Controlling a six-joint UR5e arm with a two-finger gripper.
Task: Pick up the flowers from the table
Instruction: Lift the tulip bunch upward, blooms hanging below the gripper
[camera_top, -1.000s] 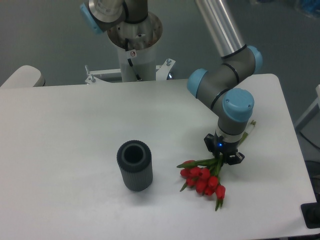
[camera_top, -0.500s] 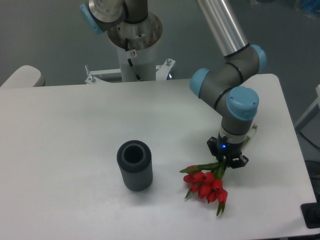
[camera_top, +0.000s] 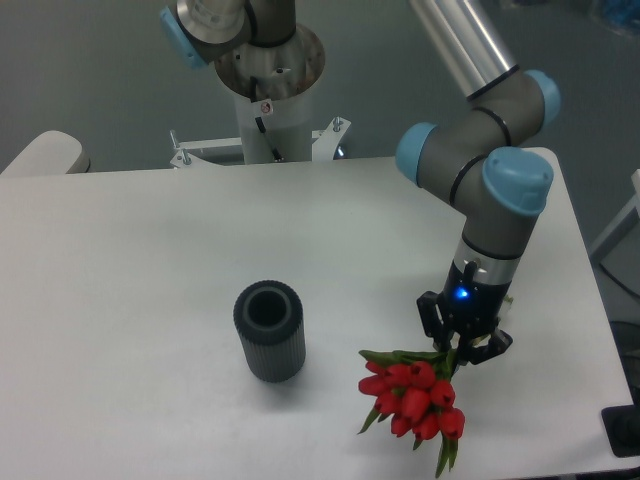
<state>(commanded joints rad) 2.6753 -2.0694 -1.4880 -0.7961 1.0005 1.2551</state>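
- White bench (camera_top: 130, 260) fills the view, grey vase (camera_top: 269, 330) standing at its centre.
- Gripper (camera_top: 462, 340) clamps the stems of the flowers (camera_top: 412, 390) to the right of the vase.
- Blooms look raised; pickup seems nearly done, only lifting clear remains.

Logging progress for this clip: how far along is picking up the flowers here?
Done: the gripper is shut on the stems of the flowers. In hand: the lift; the red heads hang below the gripper, though whether they are fully clear of the table cannot be told from this view. Left: raising the bunch clearly off the surface. The dark ribbed vase stands apart, upright.
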